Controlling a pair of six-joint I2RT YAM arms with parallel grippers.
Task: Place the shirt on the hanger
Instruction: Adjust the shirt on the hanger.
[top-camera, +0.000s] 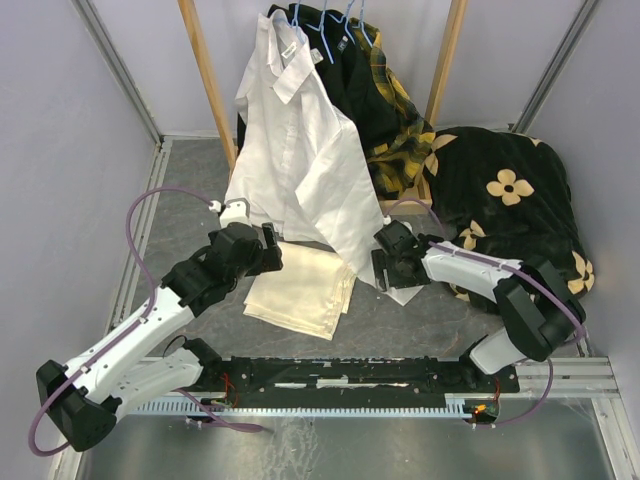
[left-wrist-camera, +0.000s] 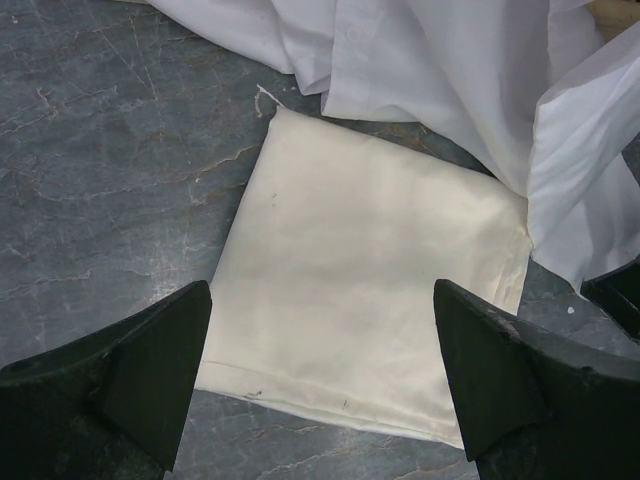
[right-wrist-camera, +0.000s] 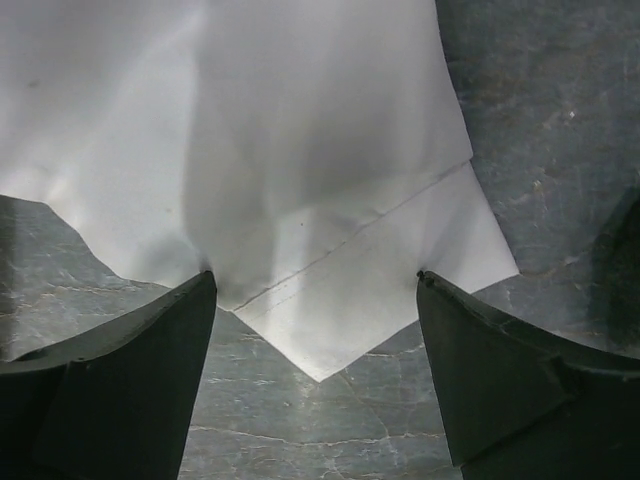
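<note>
The white shirt (top-camera: 300, 150) hangs collar up between two wooden posts (top-camera: 205, 80). Its thin, smooth cloth falls in soft folds until the lower hem reaches the grey, marble-veined table (top-camera: 180, 200). A thin blue wire hanger (top-camera: 324, 46) shows just beside the collar, but I cannot tell whether it carries the shirt. Dark and yellow plaid clothes (top-camera: 385, 110) hang right behind it. A cream folded cloth (top-camera: 300, 290), square and flat with a stitched edge, lies on the table, and the shirt's hem lies just beyond its far edge. The left gripper (top-camera: 268, 250) is over this cloth with its matte black, wedge-shaped fingers (left-wrist-camera: 130, 390) spread wide and nothing held. The right gripper (top-camera: 385, 265) is also wide open. A pointed corner of the shirt's hem, with its seam line showing, lies flat on the table between the fingers without being pinched. Bare table stretches to the left of the left arm up to the metal wall rail. To the right, a heaped black cloth with pale flowers (top-camera: 510, 200) crowds close against the right arm.
</note>
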